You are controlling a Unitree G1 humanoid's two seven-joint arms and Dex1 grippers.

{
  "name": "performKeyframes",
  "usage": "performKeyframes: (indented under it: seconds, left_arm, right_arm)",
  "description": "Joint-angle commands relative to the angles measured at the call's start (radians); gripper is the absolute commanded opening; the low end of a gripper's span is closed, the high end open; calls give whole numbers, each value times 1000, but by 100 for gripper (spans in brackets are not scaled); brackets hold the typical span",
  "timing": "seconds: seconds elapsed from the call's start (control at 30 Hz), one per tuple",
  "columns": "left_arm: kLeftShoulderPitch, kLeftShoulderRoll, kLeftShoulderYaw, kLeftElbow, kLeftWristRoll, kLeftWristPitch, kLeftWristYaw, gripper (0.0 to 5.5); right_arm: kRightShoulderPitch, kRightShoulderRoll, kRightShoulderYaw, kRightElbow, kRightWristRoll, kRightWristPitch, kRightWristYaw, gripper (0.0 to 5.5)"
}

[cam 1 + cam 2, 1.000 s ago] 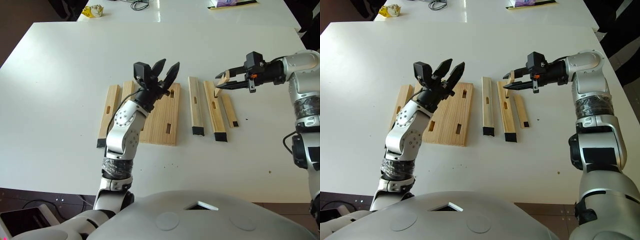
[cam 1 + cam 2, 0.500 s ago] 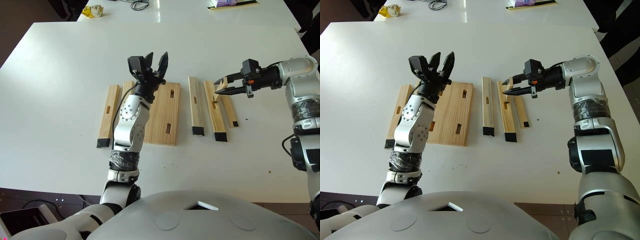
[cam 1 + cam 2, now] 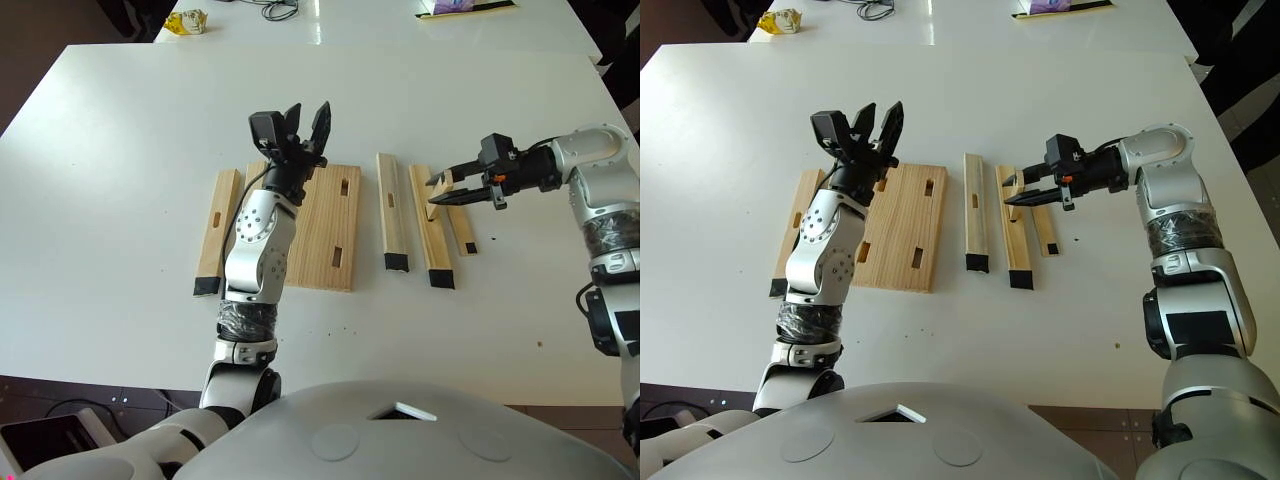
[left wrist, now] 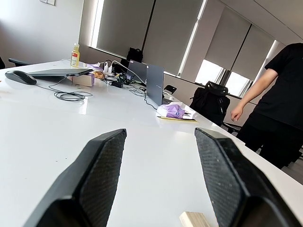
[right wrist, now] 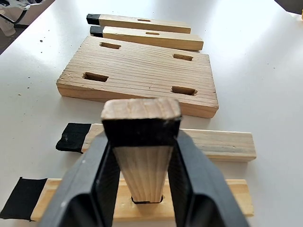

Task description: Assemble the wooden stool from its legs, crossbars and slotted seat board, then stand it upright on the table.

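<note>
The work surface is a white table (image 3: 120, 200), with a few small dark specks (image 3: 345, 331) near its front edge. A second white table (image 3: 350, 25) stands just behind it. On that table lie a crumpled yellow item (image 3: 187, 21), a loop of dark cable (image 3: 278, 10) and a purple item (image 3: 455, 6) on a flat sheet.

In the left wrist view, an open laptop (image 4: 154, 85), a yellow bottle (image 4: 75, 48), a dark computer mouse (image 4: 21, 77) and a purple bag (image 4: 173, 111) rest on a tabletop. Beyond it sits a black object (image 4: 210, 101), possibly a backpack on a chair; the view is too distant to confirm. Lowered blinds (image 4: 128, 28) cover the windows.
</note>
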Motion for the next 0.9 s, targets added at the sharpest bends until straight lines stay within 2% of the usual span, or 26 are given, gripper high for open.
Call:
performKeyframes:
  seconds: [0.03, 0.47, 0.73, 0.77, 0.9]
  left_arm:
    - [5, -23, 1, -3, -2, 3, 2, 268]
    - [10, -12, -6, -23, -1, 23, -5, 268]
    - [17, -4, -4, -18, -2, 29, -17, 268]
    - [15, -3, -3, -13, -1, 28, -19, 268]
    - [29, -4, 12, 3, 9, 11, -16, 268]
  right_arm:
    - [26, 8, -17, 45, -29, -1, -18, 131]
    - [91, 36, 28, 76, -102, -37, -65, 131]
    - [97, 41, 1, 60, -74, -46, -88, 131]
    - [98, 40, -8, 47, -62, -39, -88, 167]
    - [50, 58, -41, 58, -46, -19, -94, 227]
